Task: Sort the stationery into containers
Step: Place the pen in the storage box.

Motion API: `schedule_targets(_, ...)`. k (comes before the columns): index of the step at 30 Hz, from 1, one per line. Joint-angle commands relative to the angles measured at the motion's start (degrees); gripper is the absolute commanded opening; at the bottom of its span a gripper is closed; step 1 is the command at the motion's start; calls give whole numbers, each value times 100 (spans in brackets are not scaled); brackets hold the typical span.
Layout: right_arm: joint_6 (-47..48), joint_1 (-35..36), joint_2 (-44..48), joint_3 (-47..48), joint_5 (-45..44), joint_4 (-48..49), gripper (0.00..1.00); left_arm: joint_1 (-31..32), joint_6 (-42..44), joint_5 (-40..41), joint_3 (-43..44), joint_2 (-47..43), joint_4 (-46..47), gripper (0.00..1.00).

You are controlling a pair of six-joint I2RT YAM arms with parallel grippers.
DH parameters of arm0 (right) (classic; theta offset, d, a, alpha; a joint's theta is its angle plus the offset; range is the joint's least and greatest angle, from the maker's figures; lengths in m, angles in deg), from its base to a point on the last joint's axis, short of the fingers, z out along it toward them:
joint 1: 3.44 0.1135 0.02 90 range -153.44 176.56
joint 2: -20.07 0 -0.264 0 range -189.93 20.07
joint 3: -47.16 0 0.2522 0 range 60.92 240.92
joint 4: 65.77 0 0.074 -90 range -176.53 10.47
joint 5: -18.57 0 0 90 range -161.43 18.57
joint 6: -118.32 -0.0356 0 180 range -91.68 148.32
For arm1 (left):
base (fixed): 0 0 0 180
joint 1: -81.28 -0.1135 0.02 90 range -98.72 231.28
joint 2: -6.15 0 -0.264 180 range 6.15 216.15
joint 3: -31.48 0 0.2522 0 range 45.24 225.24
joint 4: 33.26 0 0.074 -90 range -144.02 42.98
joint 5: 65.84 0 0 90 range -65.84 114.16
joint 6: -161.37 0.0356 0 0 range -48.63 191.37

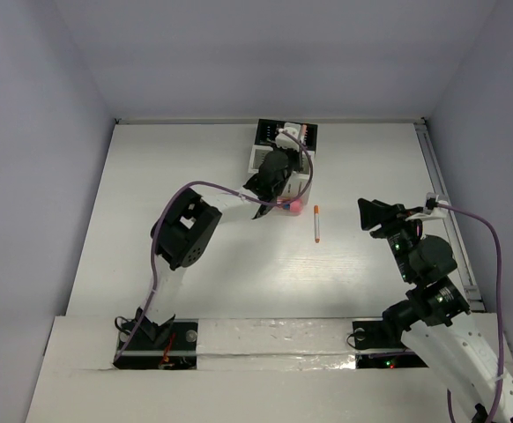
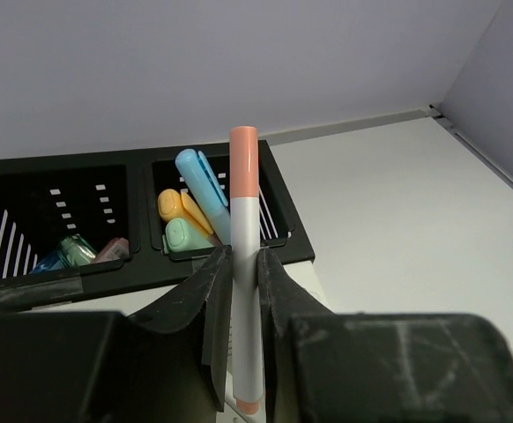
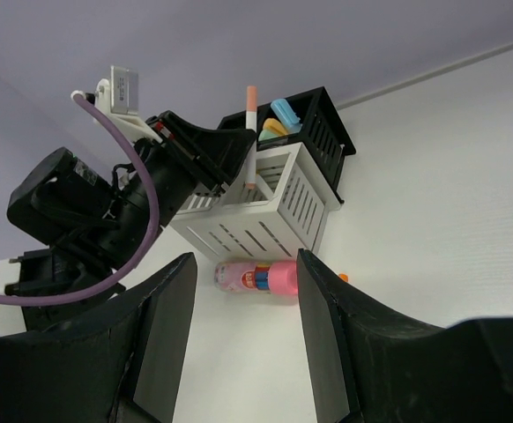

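My left gripper (image 1: 277, 179) is shut on a thin white stick with salmon ends (image 2: 245, 238), held upright above the white slotted box (image 3: 270, 207). The stick also shows in the right wrist view (image 3: 251, 137). Behind it, the black box (image 2: 133, 163) holds blue, orange and green markers (image 2: 190, 216) in its right compartment and several markers (image 2: 76, 251) in its left. A fat pink cylinder (image 3: 261, 275) lies on the table beside the white box, also seen from above (image 1: 292, 206). A white stick with an orange cap (image 1: 316, 223) lies on the table. My right gripper (image 3: 243, 262) is open and empty, facing the cylinder.
The organiser (image 1: 283, 150) stands at the back middle of the white table. Walls close the table on the left, back and right, with a rail (image 1: 446, 211) along the right edge. A purple cable (image 3: 129, 176) loops over the left arm.
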Motion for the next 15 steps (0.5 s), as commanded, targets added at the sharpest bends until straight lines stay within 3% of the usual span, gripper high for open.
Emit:
schedule_targets(1, 8, 24, 14, 5, 26, 319, 55, -33, -100, 45, -33, -89, 454, 0)
schedule_targets(5, -10, 24, 6, 5, 35, 319, 55, -33, -135, 45, -156, -115, 490, 4)
schedule_targets(9, -1, 24, -3, 5, 53, 319, 55, -33, -135, 133, -341, -282, 639, 34)
schedule_targets(15, -10, 24, -38, -4, 70, 337, 55, -33, -118, 159, -464, -458, 630, 36)
